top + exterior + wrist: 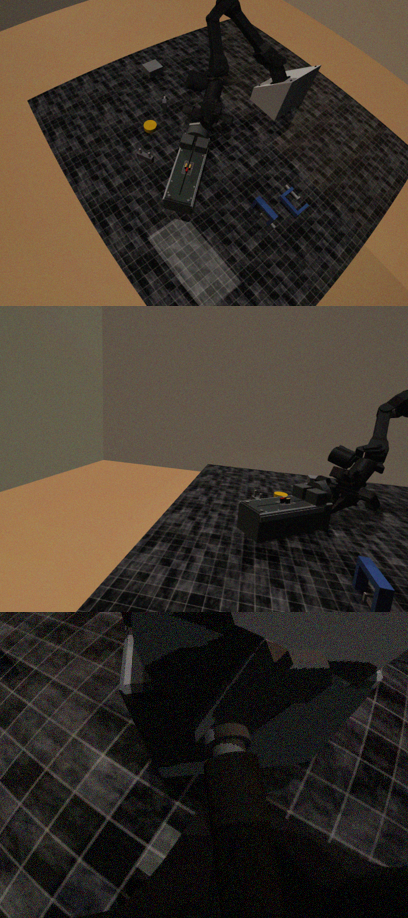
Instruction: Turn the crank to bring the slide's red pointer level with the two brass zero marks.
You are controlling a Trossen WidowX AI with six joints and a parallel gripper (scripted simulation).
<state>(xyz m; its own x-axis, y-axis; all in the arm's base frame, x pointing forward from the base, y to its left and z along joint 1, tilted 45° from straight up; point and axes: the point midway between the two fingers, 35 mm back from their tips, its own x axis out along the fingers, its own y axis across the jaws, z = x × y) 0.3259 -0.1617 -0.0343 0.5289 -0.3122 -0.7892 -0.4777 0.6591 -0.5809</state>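
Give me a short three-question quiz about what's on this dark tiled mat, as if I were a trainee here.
1. True or false: the end effector is closed on the crank handle at the end of the slide machine.
2. Which lies nearest the yellow disc? A) the blue brackets B) the small grey fixture with two pegs C) the white wedge-shaped block
3. Fill in: on the machine's top, the red pointer sits ____ the two brass marks.

Key: 1 true; 2 B; 3 between, though exact levelness is too fine to judge.
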